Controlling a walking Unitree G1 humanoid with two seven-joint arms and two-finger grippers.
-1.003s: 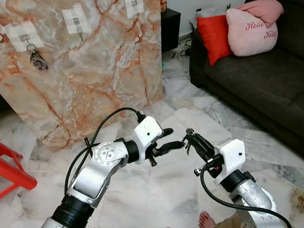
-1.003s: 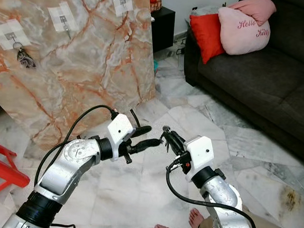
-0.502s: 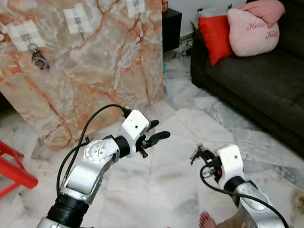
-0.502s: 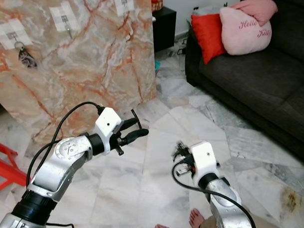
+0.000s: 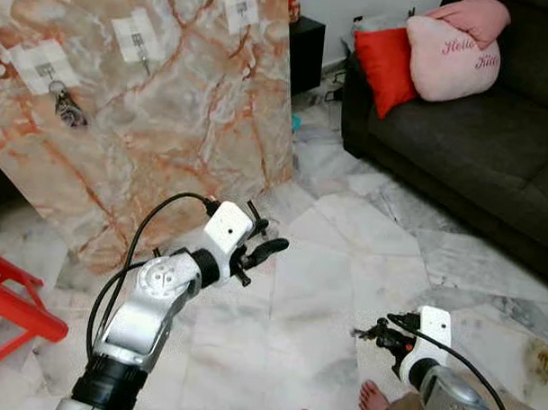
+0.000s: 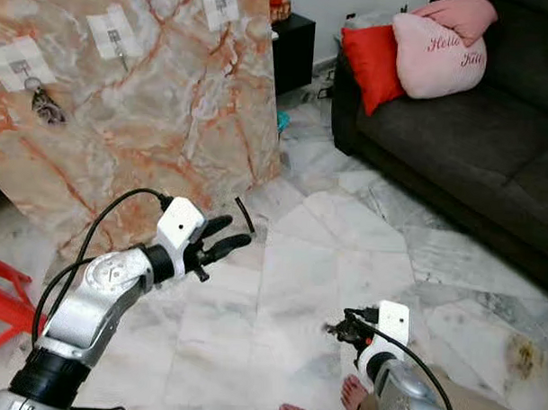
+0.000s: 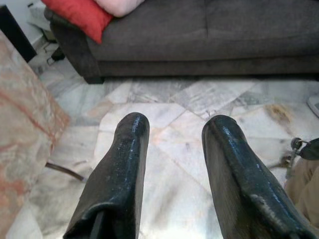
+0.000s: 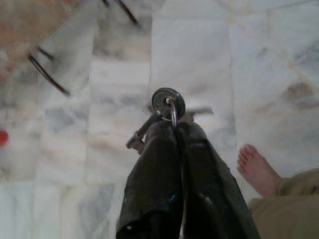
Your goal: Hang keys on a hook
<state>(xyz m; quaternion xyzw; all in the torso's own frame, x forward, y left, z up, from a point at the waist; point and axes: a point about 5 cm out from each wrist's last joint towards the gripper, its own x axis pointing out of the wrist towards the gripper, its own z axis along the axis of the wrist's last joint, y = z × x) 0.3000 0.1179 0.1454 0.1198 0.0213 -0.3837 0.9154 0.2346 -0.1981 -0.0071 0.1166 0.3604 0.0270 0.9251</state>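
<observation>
Over marble floor [image 5: 325,288], right pincer [image 8: 172,124] grips keys [image 8: 167,103]; sofa [image 5: 465,140] beyond.

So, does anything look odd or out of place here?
Yes: the right gripper holds the keys low over the floor beside a person's bare foot, far from the hooks on the marble board.

I see the marble panel [image 5: 151,102] standing ahead on my left, with three hooks across it; a key bunch [image 5: 68,110] hangs from the leftmost hook [image 5: 46,69]. The sofa [image 5: 474,149] sits to my right, cushions [image 5: 423,53] on it. A bare foot [image 5: 373,399] rests near my right side.
</observation>
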